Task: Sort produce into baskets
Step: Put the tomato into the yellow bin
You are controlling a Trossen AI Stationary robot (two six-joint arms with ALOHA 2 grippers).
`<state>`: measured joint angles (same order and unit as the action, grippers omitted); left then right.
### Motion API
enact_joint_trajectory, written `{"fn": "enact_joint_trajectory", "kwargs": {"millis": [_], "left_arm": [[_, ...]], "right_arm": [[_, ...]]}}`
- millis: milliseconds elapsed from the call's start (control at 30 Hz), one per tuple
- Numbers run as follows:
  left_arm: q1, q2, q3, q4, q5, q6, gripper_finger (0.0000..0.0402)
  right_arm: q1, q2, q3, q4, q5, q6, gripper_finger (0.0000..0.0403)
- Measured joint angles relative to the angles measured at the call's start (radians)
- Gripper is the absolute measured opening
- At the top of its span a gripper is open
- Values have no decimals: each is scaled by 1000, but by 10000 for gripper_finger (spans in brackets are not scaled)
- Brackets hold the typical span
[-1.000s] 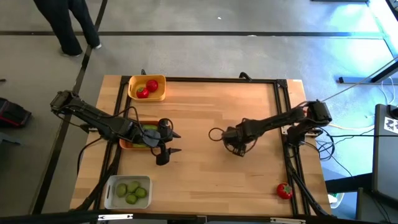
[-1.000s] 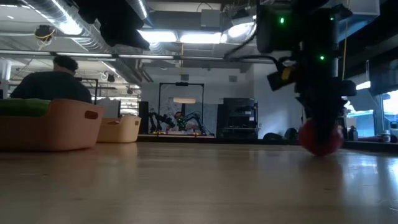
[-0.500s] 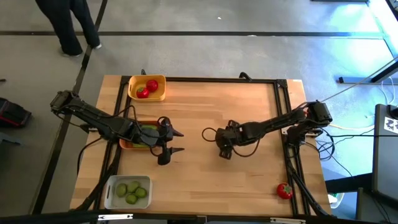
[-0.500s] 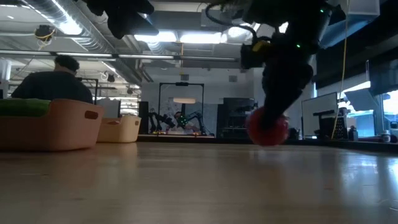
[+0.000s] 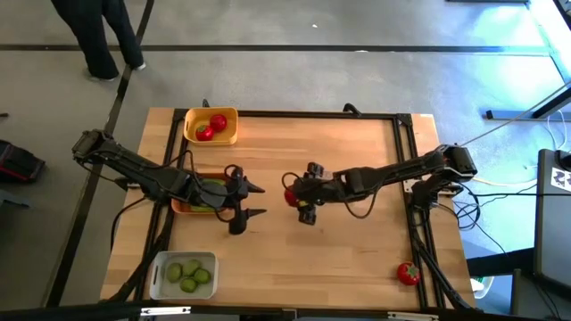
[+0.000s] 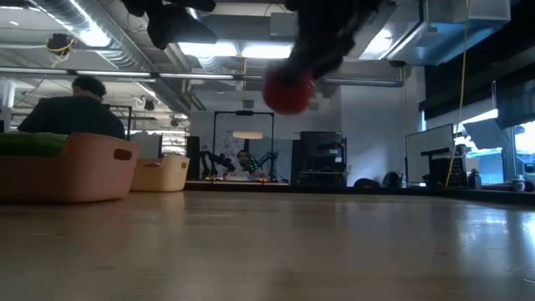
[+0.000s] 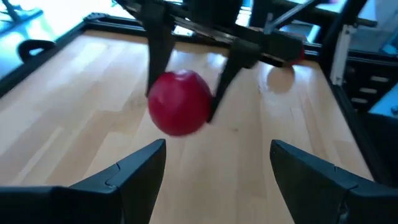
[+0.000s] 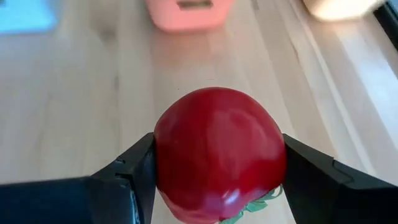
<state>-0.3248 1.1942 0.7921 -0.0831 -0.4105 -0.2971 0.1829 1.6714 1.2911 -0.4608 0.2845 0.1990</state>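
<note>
High view: right claw (image 5: 294,197) gripping tomato (image 5: 291,195) mid-tabletop, facing left claw (image 5: 252,201), spread empty. Yellow basket (image 5: 211,126) beyond, far-left. Low view: tomato (image 6: 288,90) aloft. Right wrist view: tomato (image 8: 219,152) clamped, pointed basketward.

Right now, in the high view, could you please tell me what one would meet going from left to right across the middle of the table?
Orange basket → left gripper → held red tomato → right gripper, its jaws shut on that tomato.
</note>
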Motion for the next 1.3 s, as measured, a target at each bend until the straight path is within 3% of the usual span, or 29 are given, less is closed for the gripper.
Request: {"fn": "enact_joint_trajectory", "kwargs": {"millis": [267, 400, 533, 700, 967, 1300], "left_arm": [[0, 39, 0, 35, -89, 22, 339], [-3, 76, 0, 88, -105, 102, 359], [-18, 93, 0, 94, -105, 193, 363], [-44, 97, 0, 149, -111, 333, 363], [-106, 97, 1, 258, -131, 644, 363], [-134, 109, 1, 257, -199, 842, 363]], "right_arm": [[1, 0, 0, 158, -60, -50, 250], [1, 0, 0, 180, -60, -52, 250], [1, 0, 0, 183, -65, -51, 250], [1, 0, 0, 258, -147, -49, 250], [1, 0, 0, 344, -232, 5, 250], [0, 0, -2, 461, -313, 37, 250]]}}
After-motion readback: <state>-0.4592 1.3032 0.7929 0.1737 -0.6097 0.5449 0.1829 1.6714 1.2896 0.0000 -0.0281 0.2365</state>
